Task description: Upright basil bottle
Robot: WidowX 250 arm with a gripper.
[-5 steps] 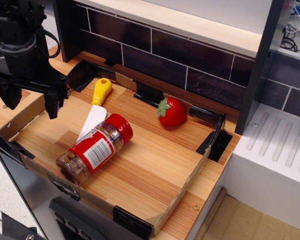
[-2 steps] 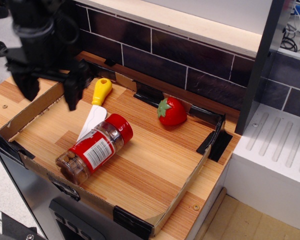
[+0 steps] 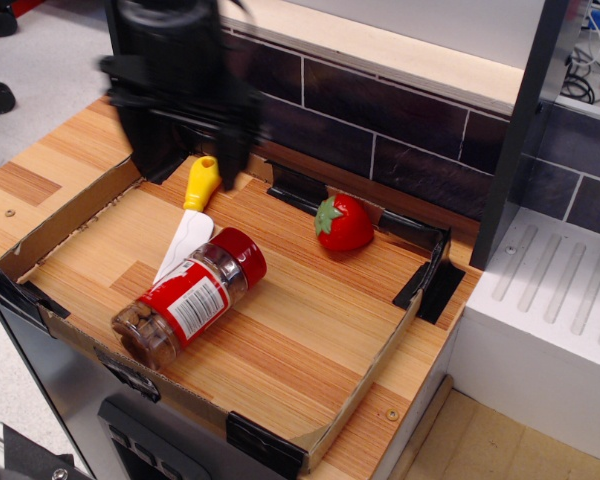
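The basil bottle (image 3: 187, 298) lies on its side in the front left of the wooden tray (image 3: 310, 330). Its red cap points back right and its clear base with brown contents points front left. My gripper (image 3: 188, 165) is blurred by motion above the tray's back left corner, over the yellow knife handle. Its two dark fingers (image 3: 146, 150) hang down, spread apart and empty. It is well behind and above the bottle.
A toy knife (image 3: 192, 215) with a yellow handle and white blade lies just behind the bottle, its blade tip under the bottle's neck. A red toy strawberry (image 3: 342, 222) sits at the tray's back. Cardboard walls edge the tray. A dark tiled wall stands behind.
My gripper has moved right and back, from over the tray's left edge to above the knife handle. The bottle, knife and strawberry have not moved.
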